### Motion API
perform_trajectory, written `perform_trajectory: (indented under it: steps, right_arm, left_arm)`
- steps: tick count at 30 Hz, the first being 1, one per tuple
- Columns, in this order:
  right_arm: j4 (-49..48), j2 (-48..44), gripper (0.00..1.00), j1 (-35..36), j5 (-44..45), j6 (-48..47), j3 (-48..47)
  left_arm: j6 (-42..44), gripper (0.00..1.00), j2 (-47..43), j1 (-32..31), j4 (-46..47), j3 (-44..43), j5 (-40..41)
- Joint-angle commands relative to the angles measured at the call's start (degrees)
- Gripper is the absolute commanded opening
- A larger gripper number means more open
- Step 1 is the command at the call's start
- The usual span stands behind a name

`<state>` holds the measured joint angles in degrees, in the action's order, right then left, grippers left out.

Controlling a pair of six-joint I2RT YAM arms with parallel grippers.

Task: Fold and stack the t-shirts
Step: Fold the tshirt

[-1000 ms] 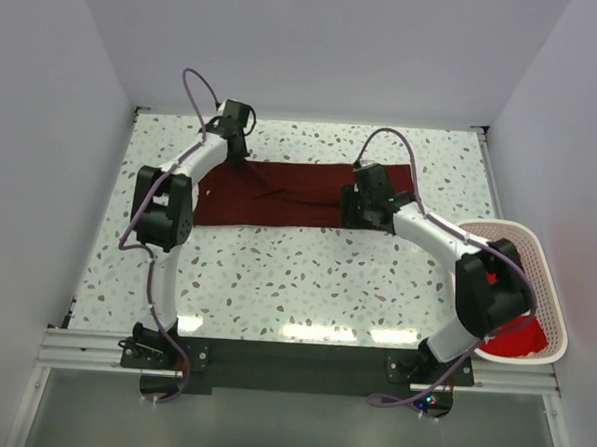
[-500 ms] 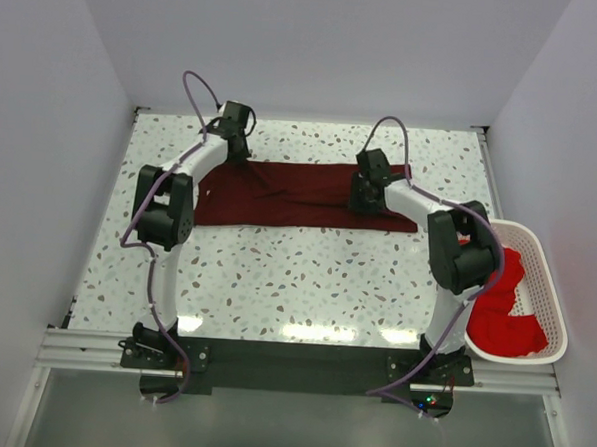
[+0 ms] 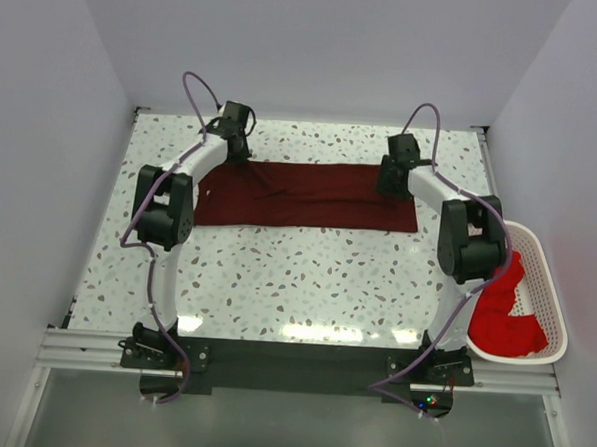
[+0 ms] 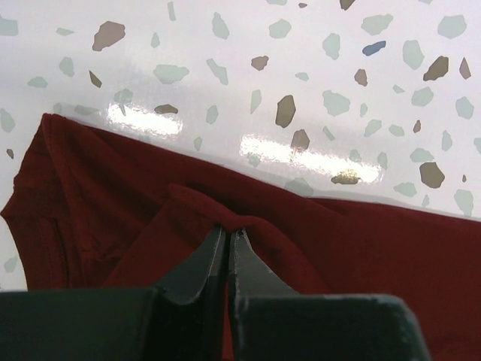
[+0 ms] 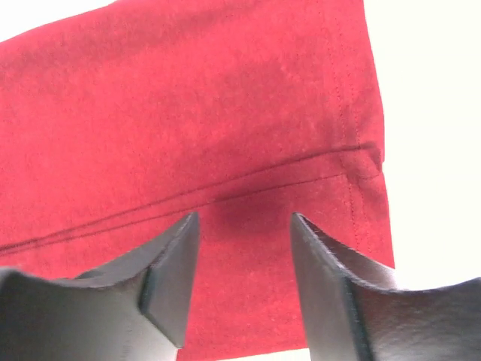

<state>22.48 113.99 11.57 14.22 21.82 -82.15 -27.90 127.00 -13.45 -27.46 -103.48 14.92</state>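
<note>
- White walls (image 3: pixel 317 54) close in a speckled table (image 3: pixel 276 272). The maroon t-shirt (image 3: pixel 310 196) lies across its far half as a long, partly folded band.
- The left fingers (image 4: pixel 197 265) are clenched on a raised pinch of cloth near the band's left end.
- The right fingers (image 5: pixel 167 280) stand released just above the hemmed right-end corner, gripping nothing.
- Step in hand, as I judge it: spreading and straightening the folded shirt. The right fingers must leave the right end open and move left to the middle of the band.
- Red t-shirts (image 3: pixel 504 314) wait in the basket (image 3: pixel 553 297) at the right, apart from the band. Nothing seems to block this.
</note>
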Motion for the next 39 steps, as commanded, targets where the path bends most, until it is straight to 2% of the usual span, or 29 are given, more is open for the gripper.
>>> perform_trajectory:
  steps: [1, 2, 6, 8, 11, 16, 19, 24, 25, 29, 33, 39]
  right_arm:
    - [-1.2, -5.6, 0.57, 0.1, -4.8, -0.3, 2.0]
    - [-4.2, -6.6, 0.6, 0.6, -10.6, -0.6, 3.1]
    - [-8.0, -8.9, 0.61, 3.9, -18.0, -1.2, 6.0]
    - [-10.9, -9.1, 0.61, 7.0, -20.3, -1.2, 6.6]
    - [-15.2, -7.9, 0.61, 11.4, -24.4, -0.8, 6.5]
    - [-26.0, -4.2, 0.6, 16.9, -30.6, 6.9, 6.2]
    - [-31.3, -1.3, 0.59, 19.5, -30.7, 13.0, 5.5]
    - [-37.9, 2.5, 0.57, 22.8, -26.6, 23.3, 4.1]
    - [-39.0, 3.6, 0.57, 23.4, -25.6, 24.6, 3.8]
    - [-41.9, 5.4, 0.57, 25.3, -20.3, 32.2, 3.6]
    - [-42.9, 7.1, 0.56, 27.7, -13.1, 38.5, 2.4]
    - [-42.8, 11.4, 0.52, 29.5, -8.4, 44.0, -1.6]
  left_arm:
    - [-0.8, 0.06, -1.1, 0.7, 0.8, -0.4, -0.7]
    - [-0.8, 0.06, -1.2, 0.7, 0.4, -0.7, -0.9]
    - [-1.1, 0.06, -1.9, 0.7, -1.9, -1.3, -0.9]
    - [-1.2, 0.09, -2.3, 0.7, -2.2, -1.3, -1.1]
    - [-0.8, 0.24, -2.3, 0.6, -2.9, -1.3, -1.0]
    - [-0.9, 0.49, -4.4, 1.6, -2.9, -0.5, -1.6]
    - [-1.6, 0.58, -7.0, 3.3, -1.7, 1.3, -3.2]
    - [-5.4, 0.59, -11.1, 8.9, 5.7, 8.0, -14.6]
    - [-6.0, 0.59, -10.8, 9.5, 6.3, 9.0, -19.7]
    - [-8.8, 0.58, -8.7, 11.9, 7.7, 9.4, -28.2]
    - [-10.2, 0.54, -8.2, 12.5, 9.4, 10.7, -30.6]
    - [-9.9, 0.49, -8.3, 12.5, 9.4, 11.4, -30.0]
